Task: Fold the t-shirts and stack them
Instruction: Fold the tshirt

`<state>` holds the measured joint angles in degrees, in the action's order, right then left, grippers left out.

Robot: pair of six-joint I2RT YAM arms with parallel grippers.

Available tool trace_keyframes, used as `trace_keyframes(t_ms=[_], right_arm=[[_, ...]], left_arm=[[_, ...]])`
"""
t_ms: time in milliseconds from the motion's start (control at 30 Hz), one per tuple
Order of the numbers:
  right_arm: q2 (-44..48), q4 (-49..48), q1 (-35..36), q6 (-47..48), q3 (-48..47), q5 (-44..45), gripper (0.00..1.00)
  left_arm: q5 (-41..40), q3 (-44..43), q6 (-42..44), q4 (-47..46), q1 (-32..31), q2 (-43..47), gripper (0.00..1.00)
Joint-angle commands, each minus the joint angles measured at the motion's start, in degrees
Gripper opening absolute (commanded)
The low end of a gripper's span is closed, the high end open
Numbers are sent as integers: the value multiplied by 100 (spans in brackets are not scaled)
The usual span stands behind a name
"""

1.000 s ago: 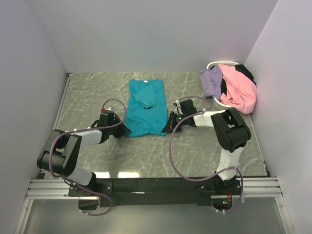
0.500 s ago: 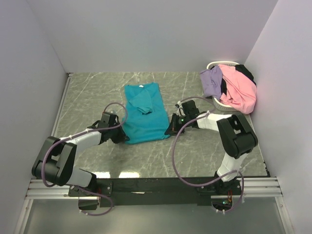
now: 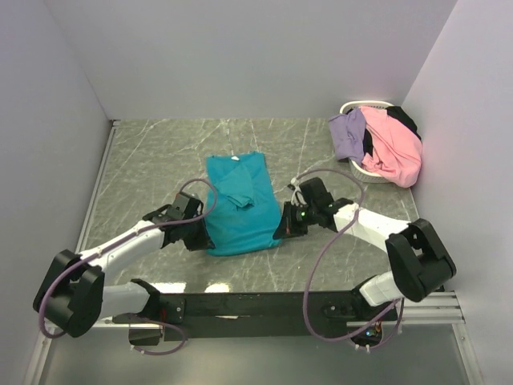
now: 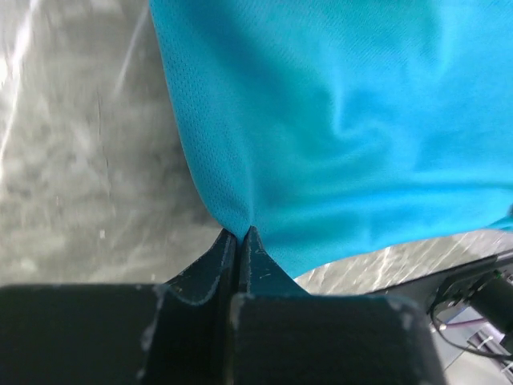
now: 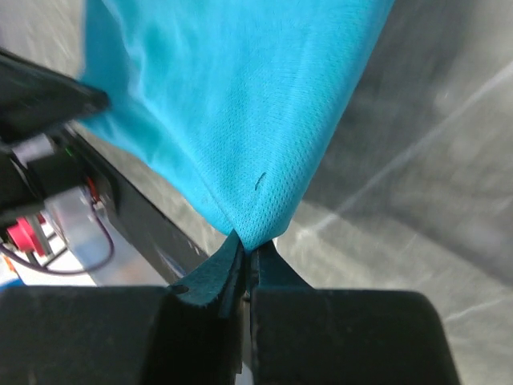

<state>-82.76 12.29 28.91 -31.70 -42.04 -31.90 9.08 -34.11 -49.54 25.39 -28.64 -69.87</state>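
A teal t-shirt (image 3: pixel 238 204) lies lengthwise on the marble table, sleeves folded in, collar toward the far wall. My left gripper (image 3: pixel 202 238) is shut on its near left corner; the left wrist view shows the teal cloth (image 4: pixel 337 136) pinched between the black jaws of the gripper (image 4: pixel 240 234). My right gripper (image 3: pixel 280 231) is shut on the near right corner, the cloth (image 5: pixel 232 104) bunching into the gripper's tips (image 5: pixel 247 245). Pink (image 3: pixel 390 147), lavender (image 3: pixel 348 133) and black (image 3: pixel 404 120) t-shirts sit piled in the basket at the back right.
A white wire-rimmed basket (image 3: pixel 349 107) stands in the back right corner against the walls. Grey walls close in the table (image 3: pixel 144 160) on three sides. Purple cables loop off both arms over the tabletop. The black mounting rail (image 3: pixel 256 305) runs along the near edge.
Both grippers have drawn the teal t-shirt's near edge toward the arm bases; the whole shirt has slid nearer. Both arms have drawn back, elbows swung outward, with the grippers slightly higher.
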Motion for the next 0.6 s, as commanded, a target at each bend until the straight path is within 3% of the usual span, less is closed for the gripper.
trace_keyframes(t_ms=[0, 267, 567], right_arm=[[479, 212, 378, -300, 354, 167, 0], [1358, 518, 774, -697, 698, 289, 1], [1694, 1178, 766, -434, -225, 624, 4]], left_arm=[[-240, -254, -266, 677, -220, 447, 1], [-346, -421, -495, 1328, -361, 1185, 1], [-477, -1203, -452, 1522, -379, 1063, 1]])
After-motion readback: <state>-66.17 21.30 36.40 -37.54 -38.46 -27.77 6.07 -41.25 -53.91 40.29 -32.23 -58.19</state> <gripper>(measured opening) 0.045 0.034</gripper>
